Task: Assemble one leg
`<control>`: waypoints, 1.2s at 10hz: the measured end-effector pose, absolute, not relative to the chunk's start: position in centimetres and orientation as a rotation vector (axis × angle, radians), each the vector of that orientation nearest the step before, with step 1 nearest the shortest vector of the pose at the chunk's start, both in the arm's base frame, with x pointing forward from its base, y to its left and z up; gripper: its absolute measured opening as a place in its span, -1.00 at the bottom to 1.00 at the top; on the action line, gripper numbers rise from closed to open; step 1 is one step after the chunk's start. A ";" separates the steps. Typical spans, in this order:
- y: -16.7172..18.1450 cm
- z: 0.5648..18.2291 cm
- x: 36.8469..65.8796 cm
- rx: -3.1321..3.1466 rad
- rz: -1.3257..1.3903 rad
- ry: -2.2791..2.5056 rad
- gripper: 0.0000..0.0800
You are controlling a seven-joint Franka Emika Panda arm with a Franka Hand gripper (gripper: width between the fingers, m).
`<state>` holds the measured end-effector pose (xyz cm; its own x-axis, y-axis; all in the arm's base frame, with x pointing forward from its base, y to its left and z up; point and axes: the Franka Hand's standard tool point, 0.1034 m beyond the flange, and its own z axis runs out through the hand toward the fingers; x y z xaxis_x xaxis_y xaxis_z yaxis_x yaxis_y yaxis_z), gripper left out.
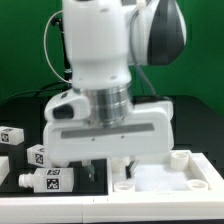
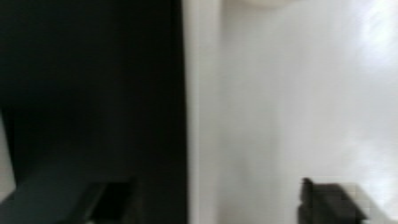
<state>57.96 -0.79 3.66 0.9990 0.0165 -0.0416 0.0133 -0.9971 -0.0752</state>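
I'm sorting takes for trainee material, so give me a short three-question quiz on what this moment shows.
1. True or false: the gripper is shut on a leg.
2. Where do the loose legs lie, relative to the large tray-like piece? A) toward the exterior view's left B) toward the exterior view's right C) on top of it
3. How many legs show in the exterior view?

Key
1. False: in the wrist view the fingers stand apart, with no leg between them.
2. A.
3. Four, counting the one cut off at the left edge.
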 end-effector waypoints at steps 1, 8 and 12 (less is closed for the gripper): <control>-0.8 4.9 56.5 -3.061 0.069 -0.121 0.51; -0.4 7.3 55.1 -3.051 0.049 -0.380 0.62; -1.6 7.1 49.4 -2.939 -0.061 -1.018 0.62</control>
